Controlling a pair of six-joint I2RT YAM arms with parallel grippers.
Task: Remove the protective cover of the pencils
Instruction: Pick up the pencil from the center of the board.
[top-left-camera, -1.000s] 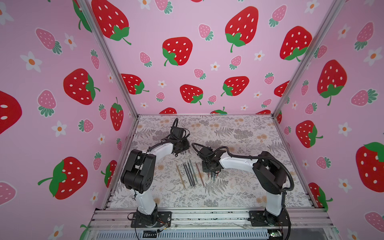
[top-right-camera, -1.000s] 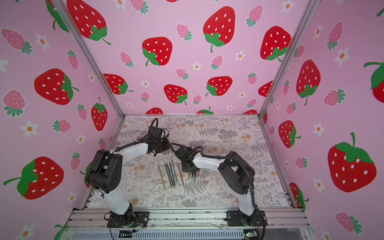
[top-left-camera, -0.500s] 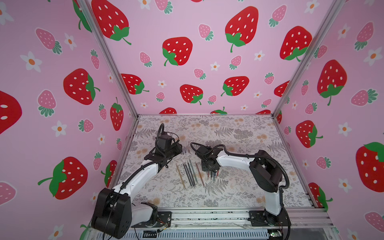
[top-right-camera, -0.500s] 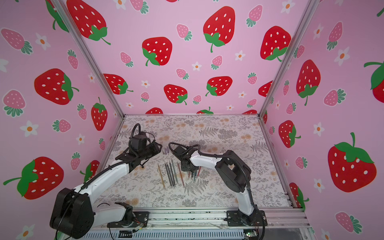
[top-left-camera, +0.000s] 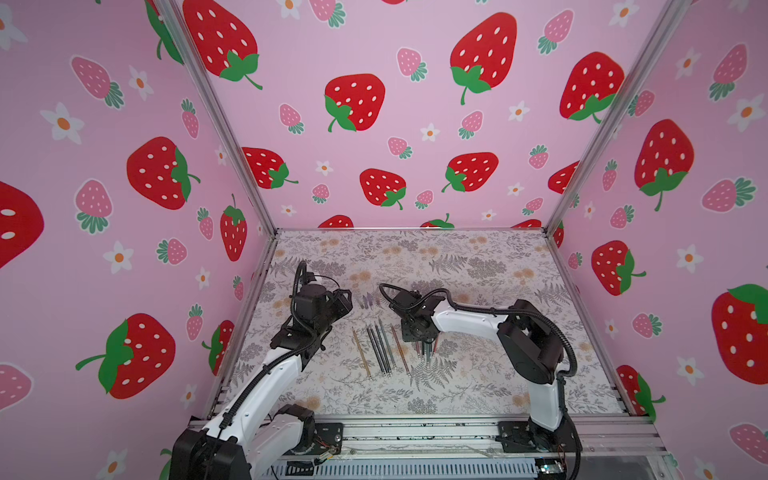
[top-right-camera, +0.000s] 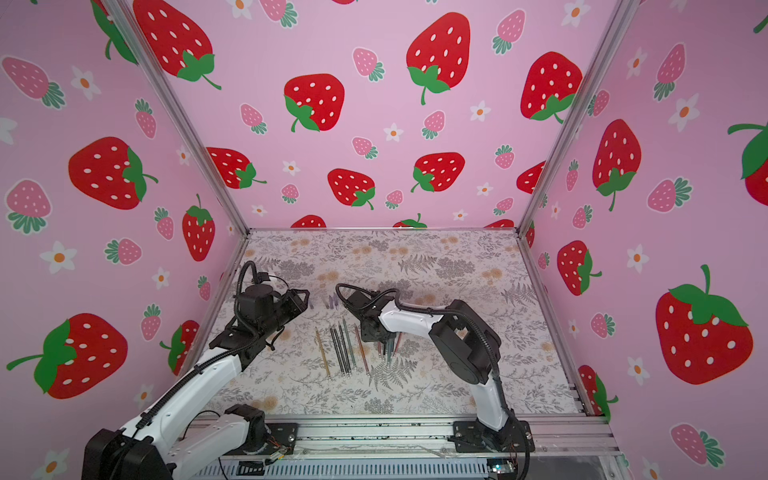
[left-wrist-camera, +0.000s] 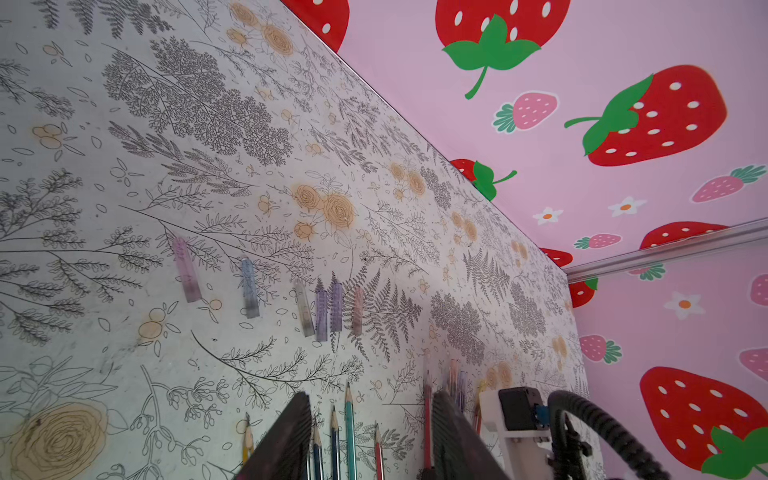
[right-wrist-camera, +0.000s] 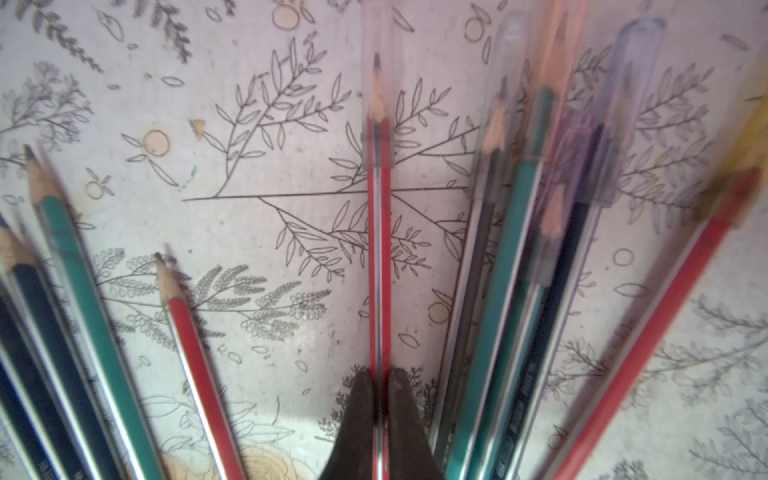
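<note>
One slim red pencil (right-wrist-camera: 379, 249), clear-capped, pinched by right pincer (right-wrist-camera: 381, 376)

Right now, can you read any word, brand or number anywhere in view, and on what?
Nothing is readable.
On a dark pencil: pale print along the barrel, too blurred to read.
On a teal pencil beside it: print, too blurred to read.
On a second dark pencil: print, too blurred to read.
On the walls and mat: patterns only, no words.
</note>
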